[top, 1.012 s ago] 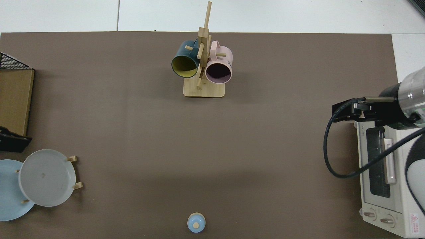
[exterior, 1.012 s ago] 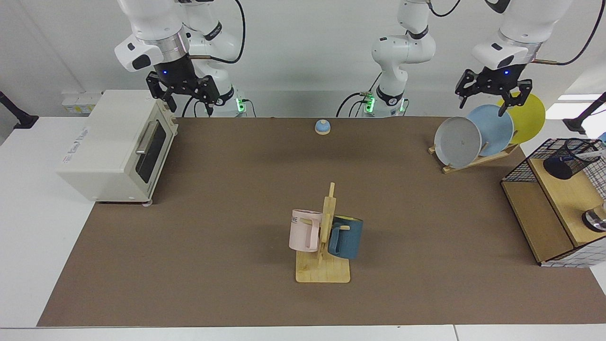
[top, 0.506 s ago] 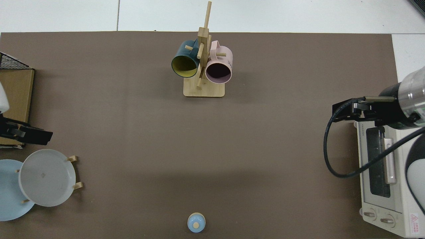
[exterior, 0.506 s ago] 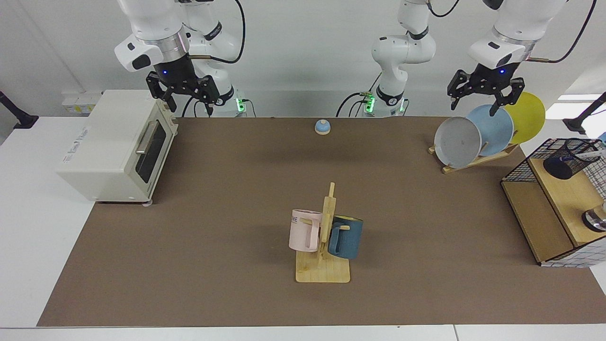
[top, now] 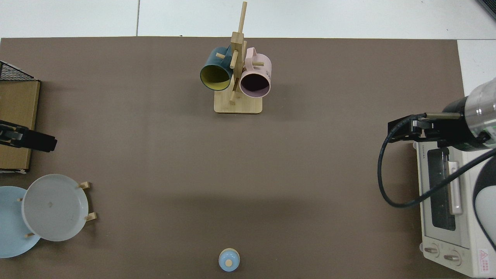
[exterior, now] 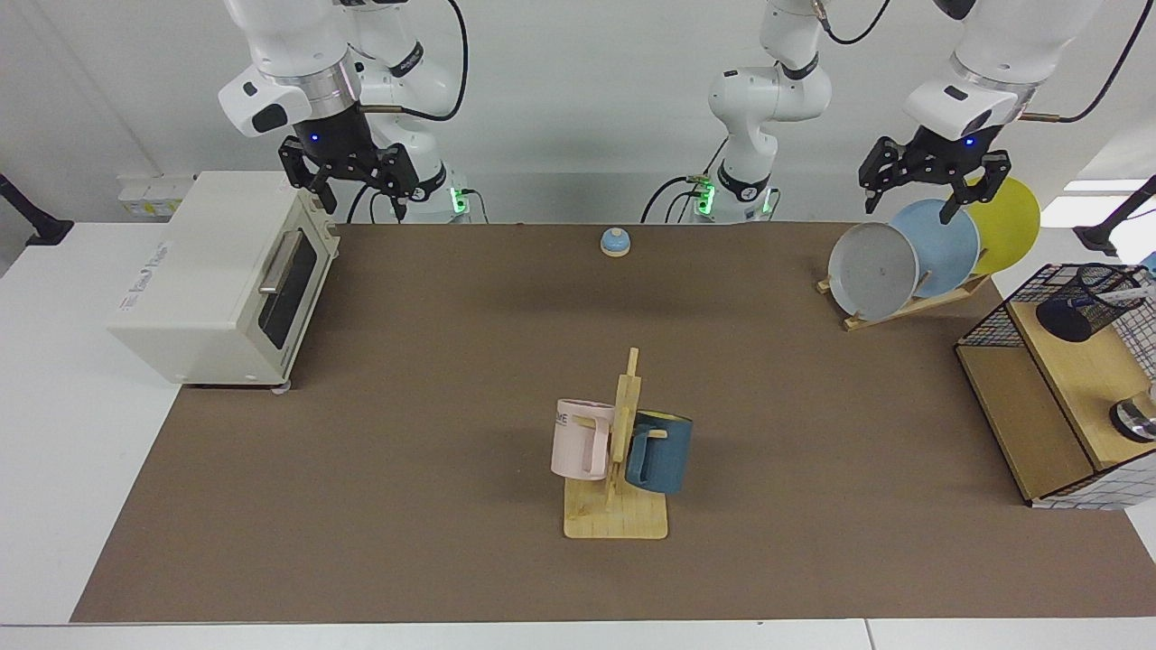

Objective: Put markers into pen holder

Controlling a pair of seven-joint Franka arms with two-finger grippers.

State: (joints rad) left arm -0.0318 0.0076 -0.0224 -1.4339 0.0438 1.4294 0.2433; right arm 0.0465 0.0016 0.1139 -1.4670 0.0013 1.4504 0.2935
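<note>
Facing view: the left gripper (exterior: 933, 181), spread and empty, has barely moved over the last second, hanging above the plates. The marker (exterior: 1120, 294) already leans inside the pen holder on the wooden shelf (exterior: 1075, 379), so the task looks finished and this is probably a withdrawal. The right gripper (exterior: 354, 178), also spread, waits far off over the oven (exterior: 217, 280).
</note>
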